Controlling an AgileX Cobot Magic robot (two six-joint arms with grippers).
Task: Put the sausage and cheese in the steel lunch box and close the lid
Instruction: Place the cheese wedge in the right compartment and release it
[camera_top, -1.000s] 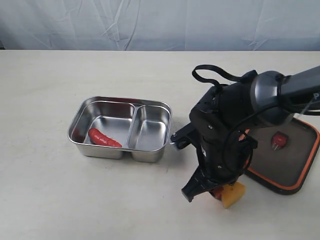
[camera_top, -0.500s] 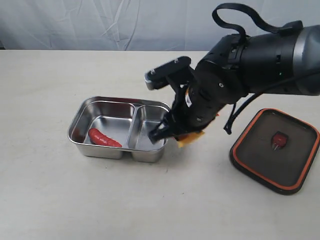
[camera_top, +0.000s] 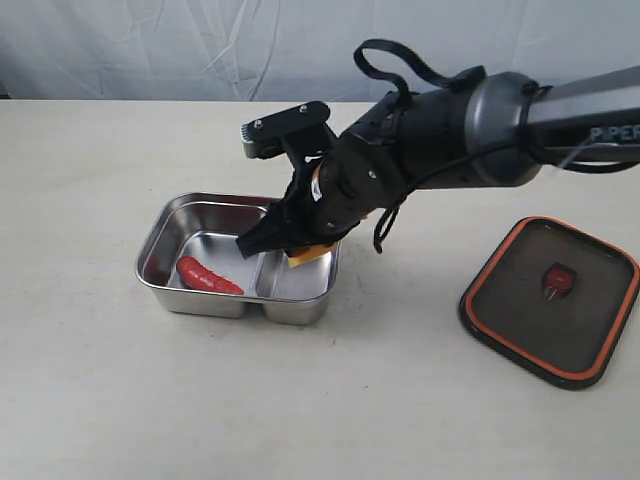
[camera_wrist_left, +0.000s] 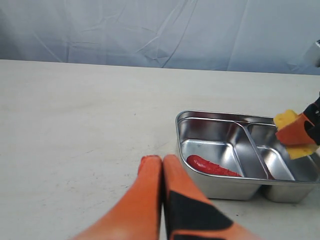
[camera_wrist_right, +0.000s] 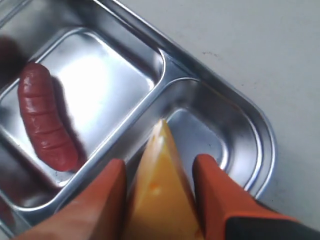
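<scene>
The steel lunch box (camera_top: 157, 232) sits left of centre on the table. In its larger compartment lies the red sausage (camera_top: 208, 276) (camera_wrist_right: 46, 123) (camera_wrist_left: 214, 167). My right gripper (camera_top: 297, 247) (camera_wrist_right: 160, 172) is shut on the yellow-orange cheese (camera_wrist_right: 161, 195) (camera_top: 310, 254) (camera_wrist_left: 295, 134) and holds it just above the smaller compartment, near the divider. The dark lid (camera_top: 551, 297), orange-rimmed with its valve up, lies on the table at the right. Only the left wrist view shows my left gripper (camera_wrist_left: 162, 161), shut and empty, high over the table beside the lunch box (camera_wrist_left: 200, 116).
A pale wrinkled cloth backdrop (camera_top: 200, 45) runs behind the table's far edge. The right arm's dark body (camera_top: 450, 130) reaches across the middle above the box.
My right gripper has carried the cheese from the table near the lid up and leftward to above the box's smaller compartment. The sausage, box and lid have not moved.
</scene>
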